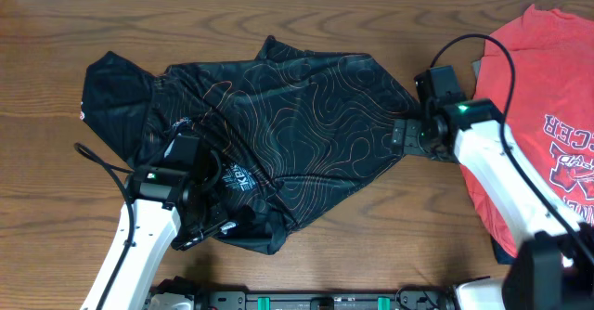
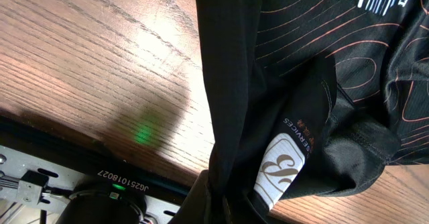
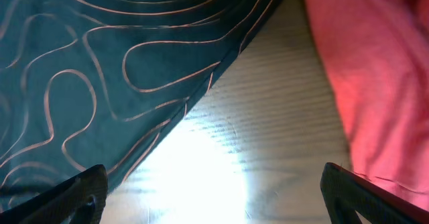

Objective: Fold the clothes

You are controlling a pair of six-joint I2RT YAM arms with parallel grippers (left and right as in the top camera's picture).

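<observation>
My left gripper [image 1: 209, 219] is clamped on the near sleeve of the jersey [image 1: 297, 115]. The jersey lies mid-table, long axis left to right. My right gripper [image 1: 405, 132], jaws wide apart, sits at its right corner and is the nearer arm there. Red T-shirt [image 1: 548, 78] just beyond.

One wooden table [image 1: 278, 13] carries two garments: one black jersey [image 1: 306, 106] with orange contour lines and one red T-shirt [image 1: 548, 78] with dark lettering. There are two white robot arms, the left arm [image 1: 139, 240] and the right arm [image 1: 506, 175], each with one gripper, two in all: the left gripper [image 1: 206, 187] and the right gripper [image 1: 405, 132]
</observation>
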